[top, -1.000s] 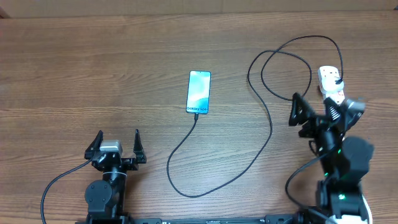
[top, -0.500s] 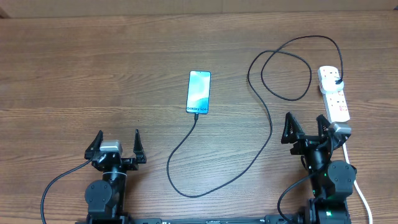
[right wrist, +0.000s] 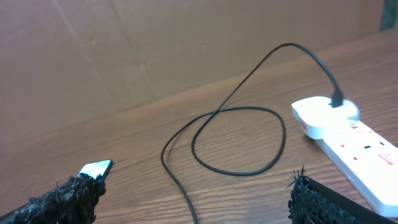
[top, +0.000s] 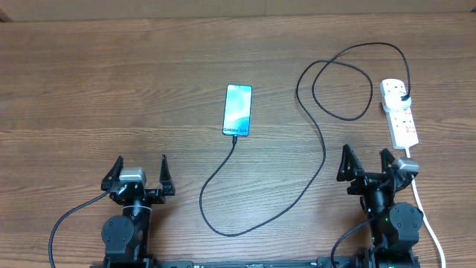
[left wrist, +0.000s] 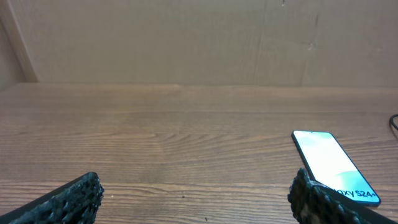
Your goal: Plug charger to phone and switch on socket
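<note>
The phone point(top: 238, 110) lies screen-up at the table's middle and also shows in the left wrist view point(left wrist: 333, 165) and the right wrist view point(right wrist: 96, 168). The black charger cable point(top: 297, 190) runs from the phone's near end in a long loop to its black plug point(top: 402, 94) in the white socket strip point(top: 399, 113), also seen in the right wrist view point(right wrist: 354, 140). My left gripper point(top: 139, 171) is open and empty at the front left. My right gripper point(top: 367, 162) is open and empty at the front right, just short of the socket strip.
The strip's white lead point(top: 424, 212) runs down the right side past my right arm. A brown cardboard wall point(left wrist: 186, 37) stands behind the wooden table point(top: 111, 82).
My right arm has drawn back from the socket strip toward the front edge and lowered. The left arm, phone and cable have not moved.
</note>
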`<state>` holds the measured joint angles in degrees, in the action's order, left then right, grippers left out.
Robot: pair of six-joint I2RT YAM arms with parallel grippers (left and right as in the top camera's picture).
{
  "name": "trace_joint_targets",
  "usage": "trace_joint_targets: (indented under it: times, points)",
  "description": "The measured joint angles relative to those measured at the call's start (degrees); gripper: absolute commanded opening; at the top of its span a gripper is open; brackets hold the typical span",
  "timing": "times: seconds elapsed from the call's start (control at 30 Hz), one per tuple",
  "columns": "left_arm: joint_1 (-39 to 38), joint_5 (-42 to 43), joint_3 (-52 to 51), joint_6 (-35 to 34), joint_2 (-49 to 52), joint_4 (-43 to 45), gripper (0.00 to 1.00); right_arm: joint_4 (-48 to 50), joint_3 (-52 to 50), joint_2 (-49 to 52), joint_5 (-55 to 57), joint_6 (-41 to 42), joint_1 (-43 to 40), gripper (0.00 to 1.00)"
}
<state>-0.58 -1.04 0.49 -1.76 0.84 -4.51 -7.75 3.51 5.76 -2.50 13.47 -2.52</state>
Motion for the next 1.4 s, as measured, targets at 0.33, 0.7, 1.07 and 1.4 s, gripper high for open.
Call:
trace_joint_targets:
  times: [0.33,0.7,1.07,1.4]
  points:
    - [0.0,0.0,0.0,0.0,0.0,0.0,1.0,-1.9,-0.5,-5.0,1.0,-1.0,0.0,1.0]
    - [0.0,0.0,0.0,0.0,0.0,0.0,1.0,-1.9,-0.5,-5.0,1.0,-8.8,0.0,1.0]
    - [0.0,0.0,0.0,0.0,0.0,0.0,1.0,-1.9,-0.5,-5.0,1.0,-10.5,0.0,1.0]
    - [0.0,0.0,0.0,0.0,0.0,0.0,1.0,-1.9,-0.5,-5.0,1.0,-10.5,0.0,1.0]
